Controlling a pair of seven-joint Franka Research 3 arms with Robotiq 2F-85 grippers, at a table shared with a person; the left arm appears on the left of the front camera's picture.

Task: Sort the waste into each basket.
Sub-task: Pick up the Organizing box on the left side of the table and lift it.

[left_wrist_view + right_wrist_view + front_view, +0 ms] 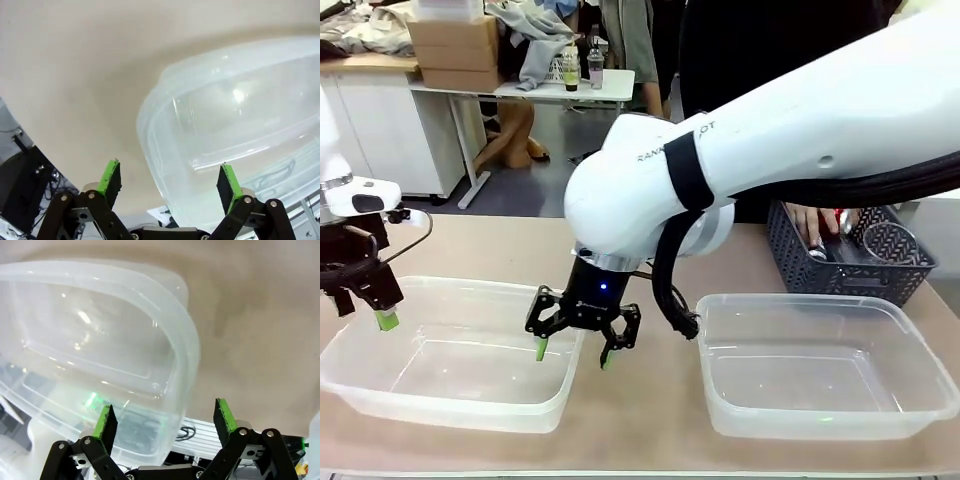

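Note:
Two clear tubs stand side by side at the front, one on the left (450, 400) and one on the right (820, 410). My right arm reaches across the middle. Its gripper (573, 355) is open and straddles the left tub's right rim (185, 340), one finger inside and one outside. My left gripper (365, 310) is open at that tub's left end, over the rim (150, 130). Neither gripper (170, 182) (165, 422) holds anything. A dark lattice basket (790, 270) at the back right holds a clear cup (888, 243) and a red and silvery can-like piece (840, 222).
A person's hand (807, 220) reaches into the dark basket from the far side. Both clear tubs look bare inside. Bare tan tabletop (650, 420) lies between the two tubs and behind the left one.

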